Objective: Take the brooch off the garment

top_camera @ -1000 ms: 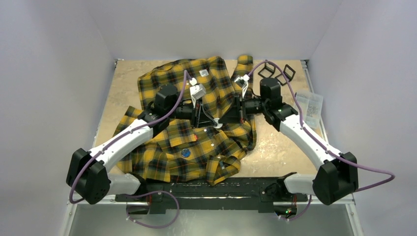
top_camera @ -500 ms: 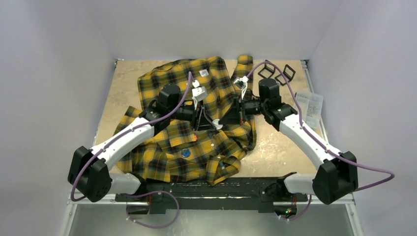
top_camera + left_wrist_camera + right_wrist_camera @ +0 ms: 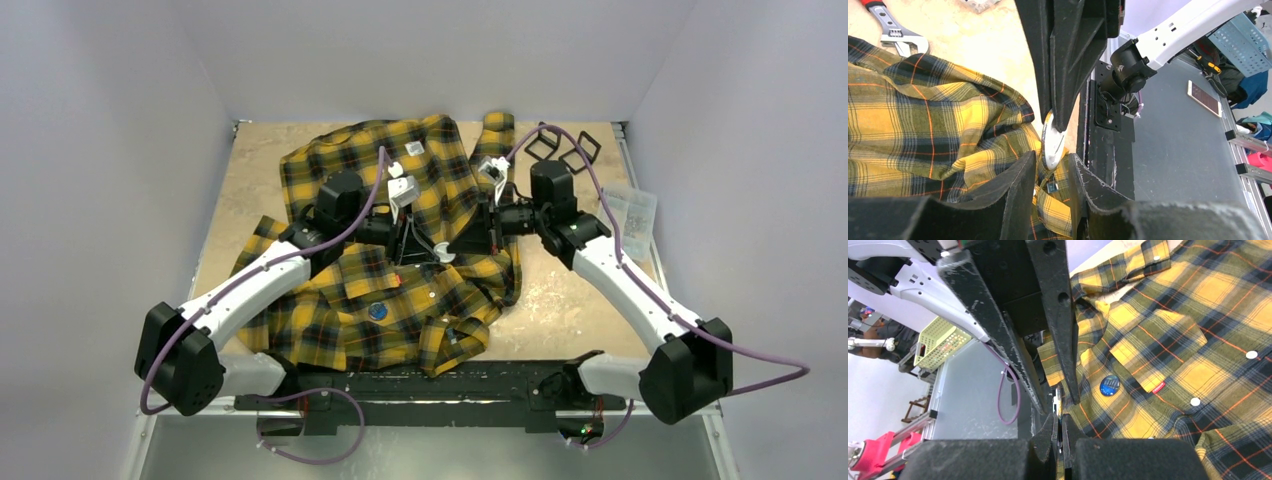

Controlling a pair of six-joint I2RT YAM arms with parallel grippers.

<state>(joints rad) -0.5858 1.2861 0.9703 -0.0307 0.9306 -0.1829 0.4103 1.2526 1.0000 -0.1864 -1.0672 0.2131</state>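
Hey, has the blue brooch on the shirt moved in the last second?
No. The blue brooch sits at the same spot relative to the table's near edge.

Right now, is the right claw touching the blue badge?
Apart. Top view: the blue brooch lies bare on the garment, clear of the right gripper, shut on a pale disc.

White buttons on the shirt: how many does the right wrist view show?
3 buttons: one near the top edge, one at the right edge, one right of the blue brooch. Folds may hide more.

Two white-shelled arms [image 3: 250,285] with black joints, looping purple cables [image 3: 375,185], scuffed black wedge-shaped fingers [image 3: 1013,195].
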